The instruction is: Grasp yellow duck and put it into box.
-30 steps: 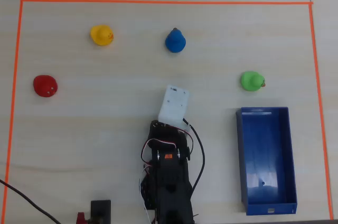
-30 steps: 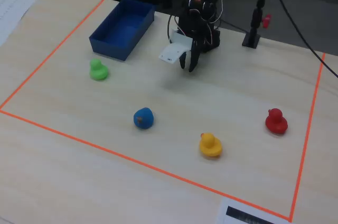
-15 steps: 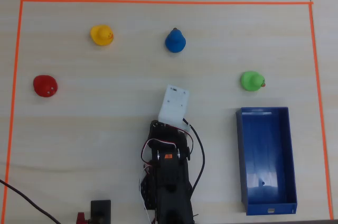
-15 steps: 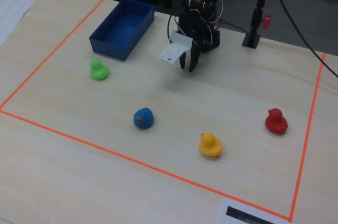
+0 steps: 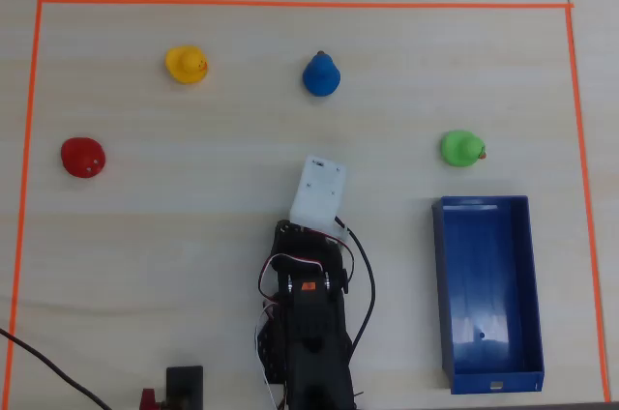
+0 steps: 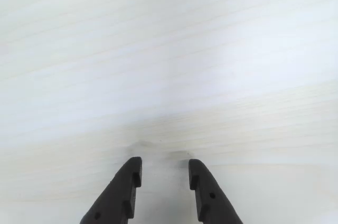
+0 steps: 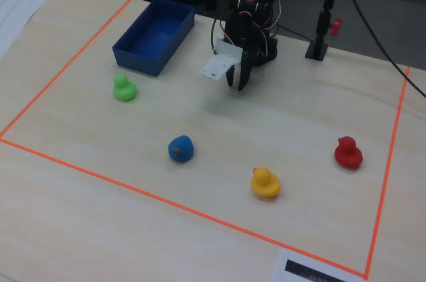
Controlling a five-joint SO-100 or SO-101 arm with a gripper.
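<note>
The yellow duck [image 5: 187, 64] sits on the table at the upper left in the overhead view; in the fixed view [image 7: 265, 182] it is near the front, right of centre. The dark-blue box [image 5: 486, 292] lies empty at the lower right in the overhead view and at the back left in the fixed view [image 7: 154, 36]. My gripper [image 6: 165, 167] is open and empty, pointing down over bare table. It is near the arm's base [image 7: 238, 82], well apart from the duck and the box. The white wrist housing [image 5: 318, 189] hides the fingers from above.
A red duck [image 5: 82, 157], a blue duck [image 5: 321, 75] and a green duck [image 5: 461, 149] sit on the table. Orange tape [image 5: 290, 4] marks the work area. A black stand [image 7: 318, 46] with cables is beside the arm's base.
</note>
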